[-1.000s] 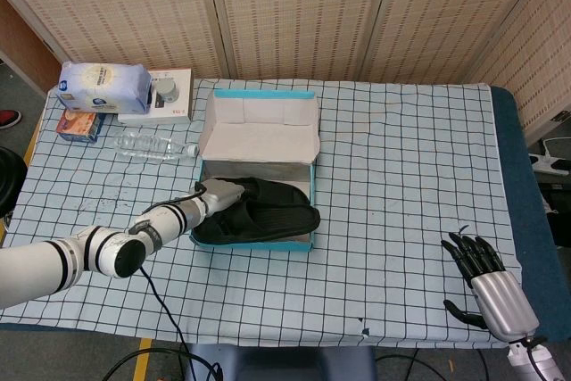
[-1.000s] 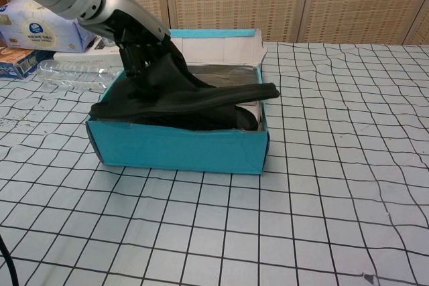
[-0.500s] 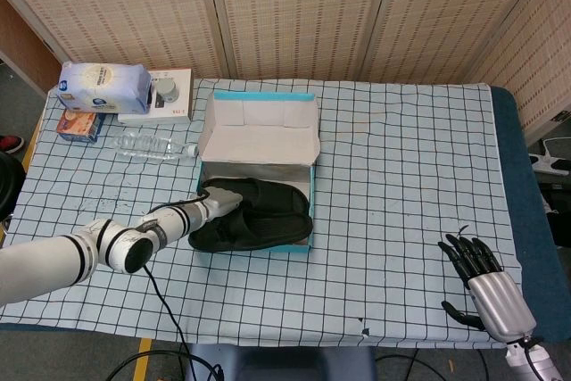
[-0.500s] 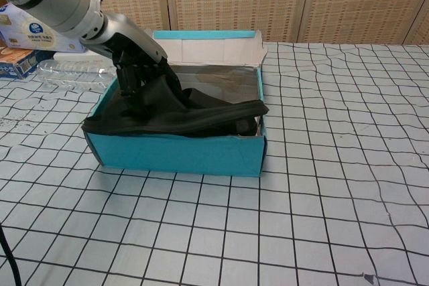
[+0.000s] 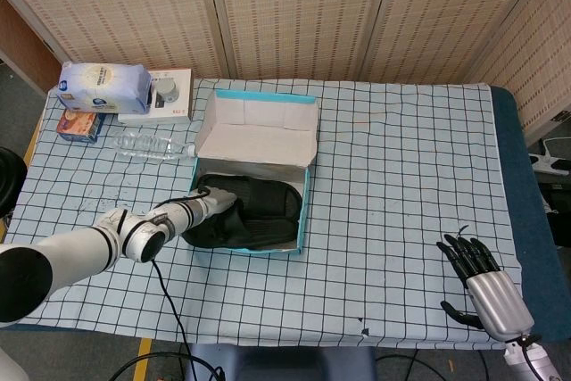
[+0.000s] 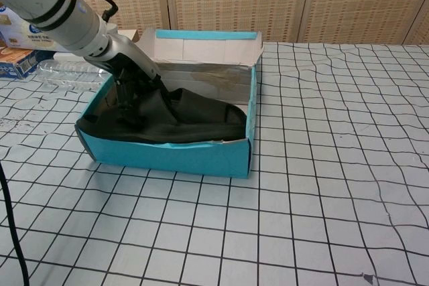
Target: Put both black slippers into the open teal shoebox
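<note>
The open teal shoebox (image 5: 303, 211) stands left of the table's middle, its lid (image 5: 259, 124) raised at the back. Both black slippers (image 5: 254, 218) lie inside it, one in front of the other. My left hand (image 5: 215, 204) reaches in over the box's left wall and grips the front slipper at its left end. In the chest view the slippers (image 6: 188, 120) sit below the box's (image 6: 167, 157) rim, with the left hand's fingers (image 6: 131, 96) pointing down into the front one. My right hand (image 5: 486, 285) hangs open near the table's front right corner, holding nothing.
At the back left are a tissue pack (image 5: 104, 86), a white box (image 5: 166, 95), a small red and blue box (image 5: 78, 124) and a lying water bottle (image 5: 153, 144). A black cable (image 5: 165, 296) trails from the left arm over the front edge.
The left hand has pushed the front slipper down from above the rim into the box. The box has slid and turned slightly to the left. The right hand has barely moved.
</note>
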You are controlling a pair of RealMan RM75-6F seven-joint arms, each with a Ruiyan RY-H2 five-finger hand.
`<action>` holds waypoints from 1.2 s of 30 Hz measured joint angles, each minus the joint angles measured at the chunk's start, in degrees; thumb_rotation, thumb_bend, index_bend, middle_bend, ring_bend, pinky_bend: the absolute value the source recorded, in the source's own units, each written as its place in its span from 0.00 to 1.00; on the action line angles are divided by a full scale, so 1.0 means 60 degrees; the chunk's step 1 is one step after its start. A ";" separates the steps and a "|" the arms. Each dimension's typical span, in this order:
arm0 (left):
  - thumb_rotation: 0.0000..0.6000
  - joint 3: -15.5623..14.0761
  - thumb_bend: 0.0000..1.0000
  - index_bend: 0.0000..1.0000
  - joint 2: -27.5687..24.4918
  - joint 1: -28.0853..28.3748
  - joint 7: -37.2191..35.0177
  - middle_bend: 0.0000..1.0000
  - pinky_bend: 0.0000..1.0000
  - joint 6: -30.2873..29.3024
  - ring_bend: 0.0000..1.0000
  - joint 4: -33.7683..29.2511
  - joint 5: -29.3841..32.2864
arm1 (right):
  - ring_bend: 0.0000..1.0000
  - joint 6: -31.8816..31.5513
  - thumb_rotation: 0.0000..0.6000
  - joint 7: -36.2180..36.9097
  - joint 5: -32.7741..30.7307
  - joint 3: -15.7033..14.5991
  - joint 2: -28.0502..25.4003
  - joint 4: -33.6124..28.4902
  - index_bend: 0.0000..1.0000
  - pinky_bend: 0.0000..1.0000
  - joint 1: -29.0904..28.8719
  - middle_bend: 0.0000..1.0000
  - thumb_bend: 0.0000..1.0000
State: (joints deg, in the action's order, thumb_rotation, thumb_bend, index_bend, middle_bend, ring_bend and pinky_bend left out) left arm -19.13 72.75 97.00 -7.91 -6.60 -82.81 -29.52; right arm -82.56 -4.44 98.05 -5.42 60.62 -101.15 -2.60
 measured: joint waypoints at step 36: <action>1.00 0.2039 0.56 0.20 -0.0346 -0.2318 -0.0919 0.18 0.09 -0.2688 0.05 -0.0791 -0.2906 | 0.00 -0.0029 0.96 0.0051 0.0052 -0.0032 -0.0050 -0.0020 0.00 0.00 0.0010 0.00 0.14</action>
State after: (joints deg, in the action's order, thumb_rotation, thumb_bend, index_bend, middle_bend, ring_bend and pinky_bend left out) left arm -6.89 70.67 83.09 -13.42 -22.73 -87.55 -46.96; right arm -82.74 -4.14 98.37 -5.61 60.31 -101.27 -2.55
